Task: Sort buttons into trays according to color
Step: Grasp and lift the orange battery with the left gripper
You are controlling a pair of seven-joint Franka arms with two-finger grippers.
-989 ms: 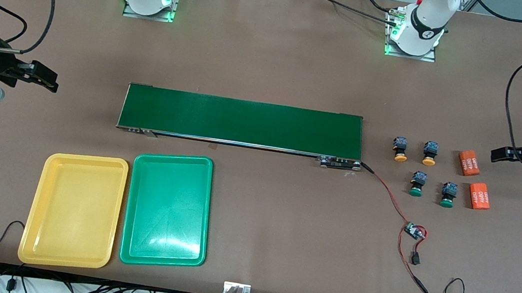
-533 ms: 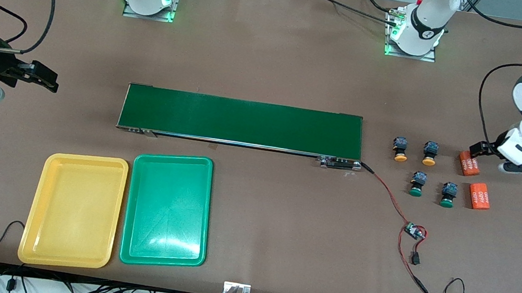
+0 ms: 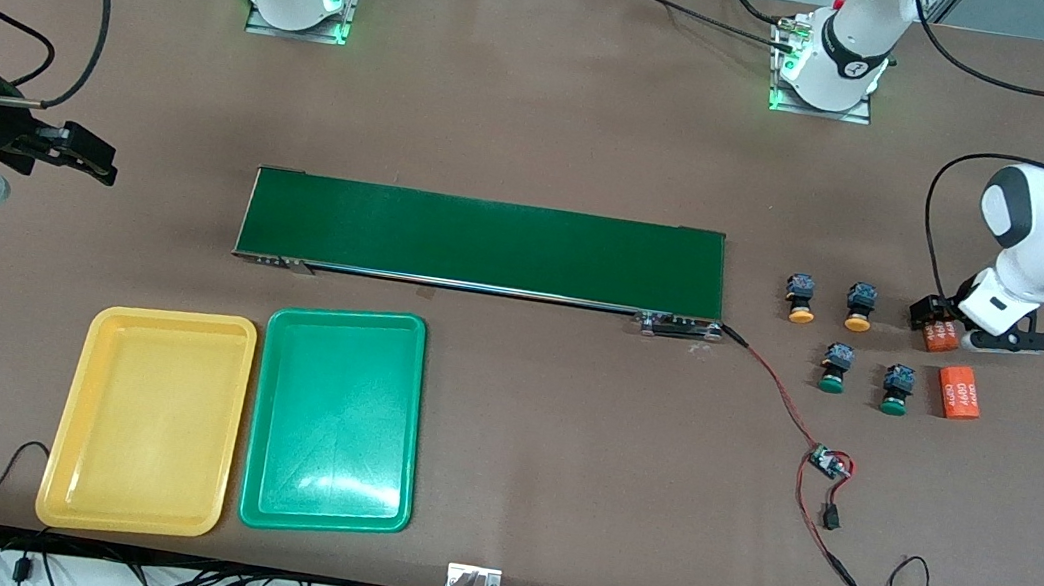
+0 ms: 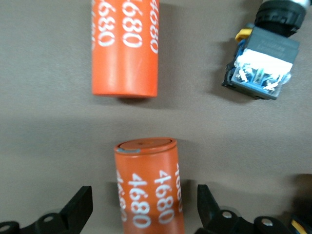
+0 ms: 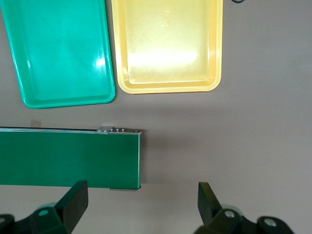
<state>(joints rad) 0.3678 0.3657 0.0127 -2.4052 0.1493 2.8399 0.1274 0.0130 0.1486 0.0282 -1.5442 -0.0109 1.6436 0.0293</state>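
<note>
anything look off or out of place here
Yes: the left gripper straddles an orange 4680 cylinder, fingers open either side of it, though the task concerns the four buttons beside it. Both trays hold nothing. The right gripper waits open.

Trays (image 3: 334,420) glossy smooth plastic; worktop (image 3: 553,136) matt brown; belt (image 3: 484,243) matt dark green; cylinders (image 4: 126,46) smooth orange, slight sheen.

You see two buttons (image 3: 801,300) capped yellow-orange and two green, all black-blue bodied, orange cylinders (image 3: 959,392) printed with white "4680", a yellow tray (image 3: 149,420), a green tray (image 3: 335,420) and a dark-green belt (image 3: 484,243).
</note>
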